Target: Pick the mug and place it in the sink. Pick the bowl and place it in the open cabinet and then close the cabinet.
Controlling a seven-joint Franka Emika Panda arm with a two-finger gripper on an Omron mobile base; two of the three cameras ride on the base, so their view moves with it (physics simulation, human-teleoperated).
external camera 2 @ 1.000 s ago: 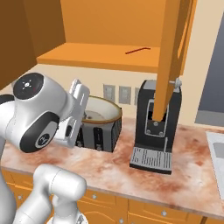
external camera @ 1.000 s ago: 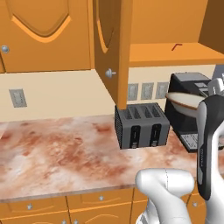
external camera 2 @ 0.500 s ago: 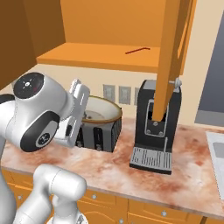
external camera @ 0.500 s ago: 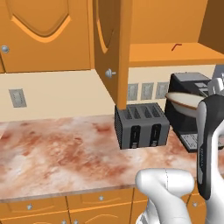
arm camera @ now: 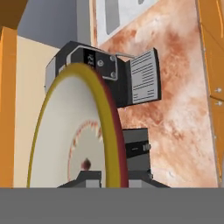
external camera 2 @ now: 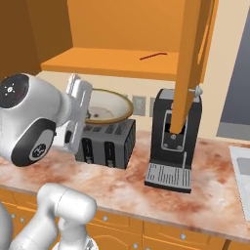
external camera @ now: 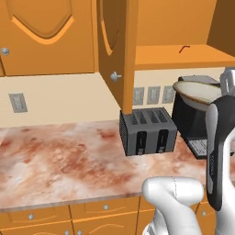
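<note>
Shelf: the open cabinet (external camera 2: 112, 61) floor lies mostly bare.
Obstacles: its door (external camera: 114, 50) hangs over the toaster (external camera: 148, 131); the coffee machine (external camera 2: 173, 139) stands beside.

The bowl (external camera 2: 105, 106) looked smooth and glazed, the cabinet (external camera: 112, 50) was matt orange wood with silvery metal knobs, and beneath it the worktop (external camera: 64, 156) was polished reddish marbled stone.

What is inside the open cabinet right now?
On the open cabinet's shelf lies one thin red stick-like item, nothing else visible. The bowl, held by the gripper, sits lower, above the toaster. The door hides the shelf's right end.
</note>
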